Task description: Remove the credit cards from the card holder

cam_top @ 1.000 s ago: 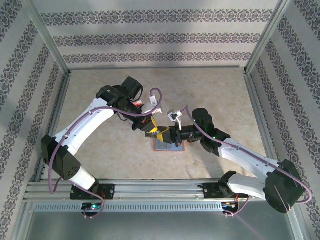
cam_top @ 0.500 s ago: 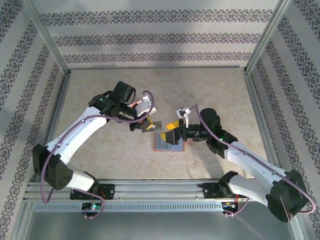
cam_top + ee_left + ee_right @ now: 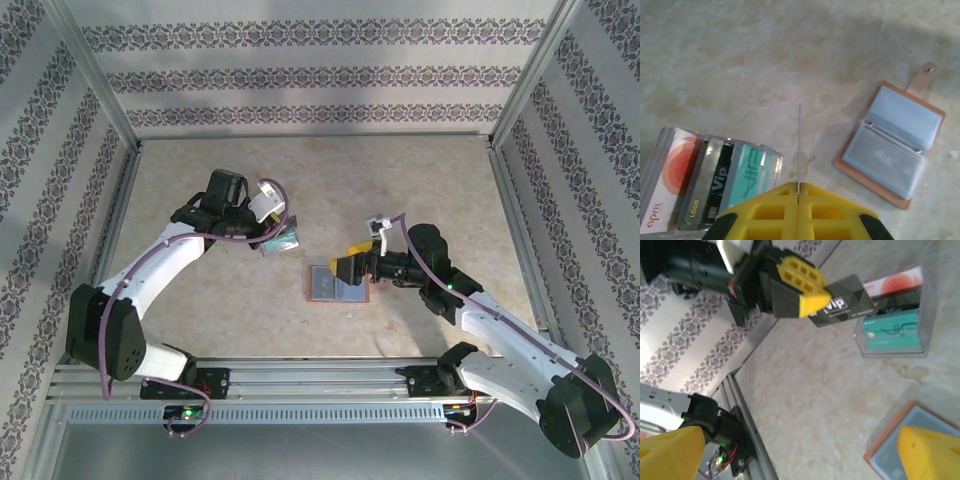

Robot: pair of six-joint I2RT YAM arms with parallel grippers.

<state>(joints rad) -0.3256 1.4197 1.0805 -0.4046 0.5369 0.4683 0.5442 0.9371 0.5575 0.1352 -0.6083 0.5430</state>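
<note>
Bare tabletop [image 3: 400,180] beyond card holder [image 3: 330,288]

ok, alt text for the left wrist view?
Left gripper shut on a thin card seen edge-on, next to a clear stand holding three more cards. To the right, the card holder lies open on the beige table.
</note>
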